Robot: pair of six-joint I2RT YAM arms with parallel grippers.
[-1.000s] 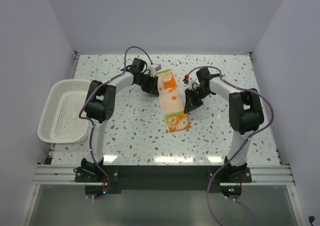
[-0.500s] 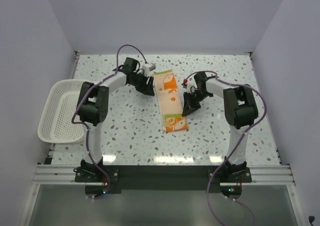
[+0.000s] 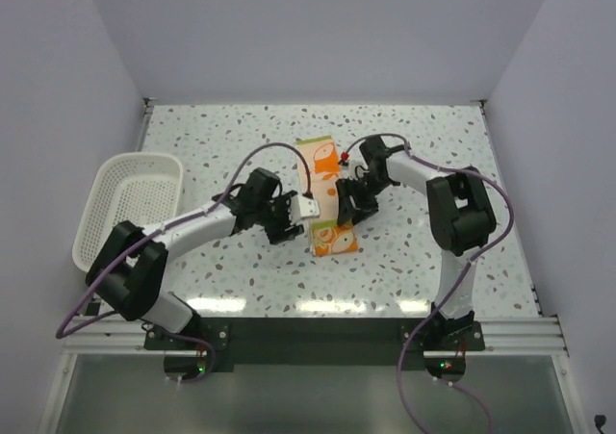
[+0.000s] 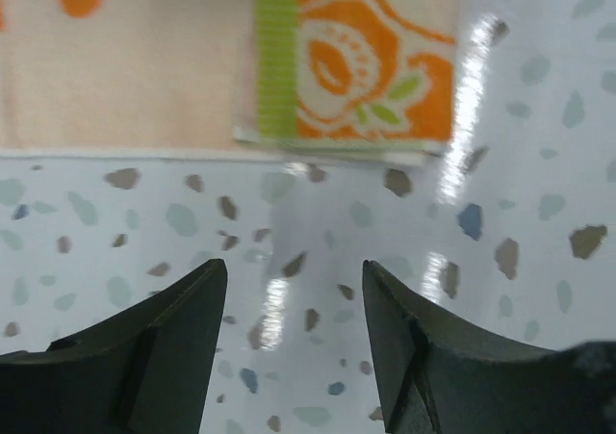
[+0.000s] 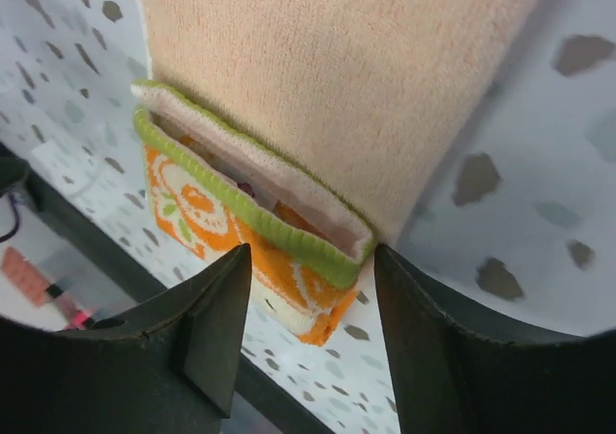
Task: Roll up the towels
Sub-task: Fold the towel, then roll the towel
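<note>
Left claw is no longer by the towel's far end. The arm has lifted and the claw now sits spread and empty, with only bare speckled desk between its fingers.

The towel lies as a long flat strip. Its folded end is just ahead of the left claw, apart from the tips.

Right claw was pressed together a second ago and is now spread. Its fingers stand either side of that same folded end, with the green-edged lip just ahead of the tips. We see nothing pinched.

We read this as a release and regroup: the first turn is laid over, and the right claw has let go at the fold to take a fresh hold. The strip beyond both claws is not yet rolled, so we judge the task early.

Risk we note: with neither claw holding it, the loose fold may spring open
</note>
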